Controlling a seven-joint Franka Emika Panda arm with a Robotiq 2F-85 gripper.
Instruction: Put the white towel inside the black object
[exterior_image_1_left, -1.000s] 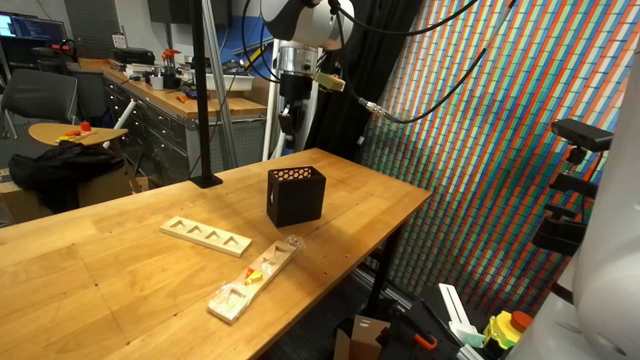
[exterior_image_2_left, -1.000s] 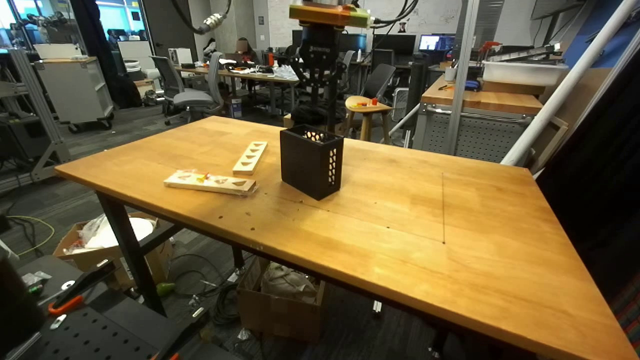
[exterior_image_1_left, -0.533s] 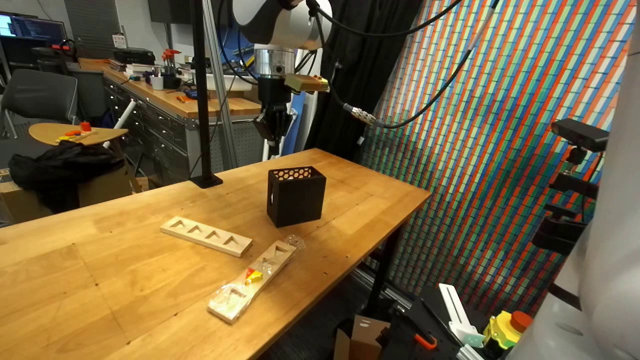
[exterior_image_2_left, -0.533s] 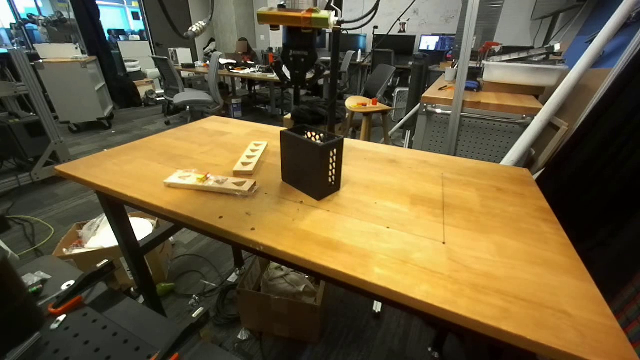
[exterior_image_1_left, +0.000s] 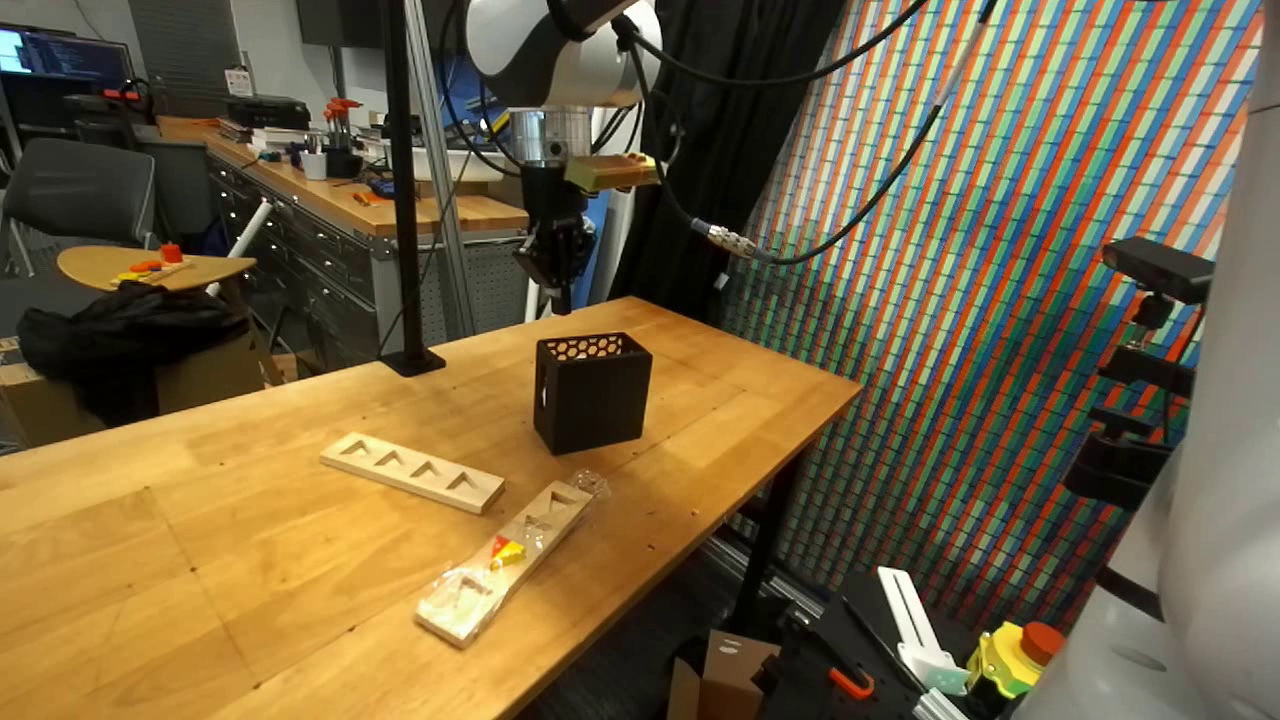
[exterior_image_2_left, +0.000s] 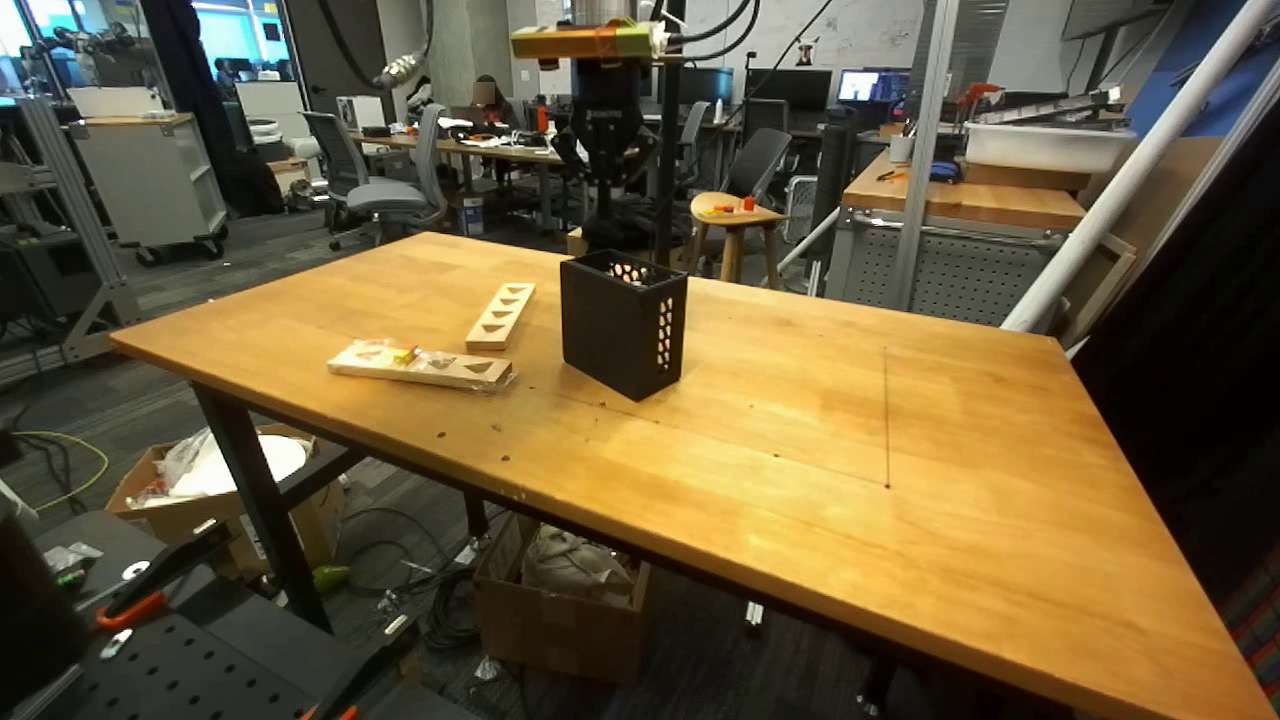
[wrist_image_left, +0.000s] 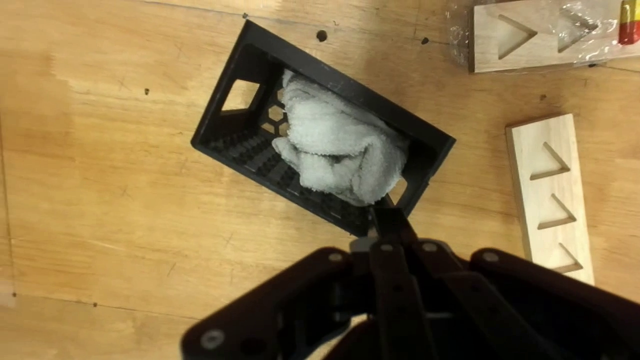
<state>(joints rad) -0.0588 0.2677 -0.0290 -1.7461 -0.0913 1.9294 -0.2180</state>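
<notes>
So the white towel (wrist_image_left: 340, 135) is bunched inside the black box (exterior_image_1_left: 597, 405), gripper (exterior_image_1_left: 561, 302) above with fingers (wrist_image_left: 392, 220) together, nothing held; coming down off-centre to tuck could catch the rim (wrist_image_left: 350, 89) and tip or shove it.

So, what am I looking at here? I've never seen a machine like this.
The machine is a robot arm, with a two-fingered gripper that serves as its hand. Two pictures are taken from outside the robot; the third looks down from its wrist. On the wooden table stands an open-topped black box with holes in some of its sides. Near it lie a bare wooden strip and a plastic-wrapped one, both with triangular recesses. Inside the box, the wrist view shows a crumpled white towel. The gripper is shut and hangs higher than the box; nothing shows in its grip.
</notes>
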